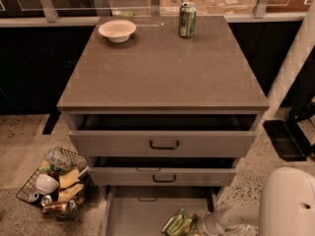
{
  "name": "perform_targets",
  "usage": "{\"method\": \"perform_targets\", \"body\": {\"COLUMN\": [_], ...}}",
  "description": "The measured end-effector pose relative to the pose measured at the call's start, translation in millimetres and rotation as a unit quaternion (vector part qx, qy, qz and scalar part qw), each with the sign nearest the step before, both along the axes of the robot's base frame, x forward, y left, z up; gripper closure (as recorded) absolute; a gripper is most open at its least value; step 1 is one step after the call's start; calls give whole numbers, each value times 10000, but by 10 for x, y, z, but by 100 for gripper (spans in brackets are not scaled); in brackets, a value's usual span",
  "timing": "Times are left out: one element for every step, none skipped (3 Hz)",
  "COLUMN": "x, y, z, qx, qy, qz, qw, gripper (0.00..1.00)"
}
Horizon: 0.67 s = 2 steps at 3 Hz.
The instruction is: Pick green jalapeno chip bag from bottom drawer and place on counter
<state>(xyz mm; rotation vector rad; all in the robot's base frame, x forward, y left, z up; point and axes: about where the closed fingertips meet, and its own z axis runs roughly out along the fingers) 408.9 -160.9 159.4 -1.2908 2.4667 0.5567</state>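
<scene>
Down at the near edge, the robot's white body [290,200] fills the right corner, and its arm [231,215] reaches left and low into the bottom drawer [142,211], which is pulled out farthest of the three. At the arm's end the gripper [200,225] sits right against the right edge of the green jalapeno chip bag [177,224]; whether its jaws are spread or pinching the bag I cannot tell. The bag lies on the drawer's grey floor, towards the right side. On the floor to the left stands a wire basket [54,181] heaped with cups, cans and wrappers. Above the bottom drawer, the middle drawer [162,177] and the top drawer [162,142] are both partly open, each with a dark handle. Farther back, the counter [162,73] carries a pale bowl [117,30] at its far left and a green soda can [187,19] upright to the right of it, well apart.
</scene>
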Motion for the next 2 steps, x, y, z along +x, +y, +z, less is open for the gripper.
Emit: {"method": "perform_targets", "body": {"x": [5, -1], "y": [65, 133], "z": [-131, -263], "qx": [-50, -64], "qy": [5, 42], "qz": [63, 126], "qw": [10000, 9999], "gripper": [0, 0]}}
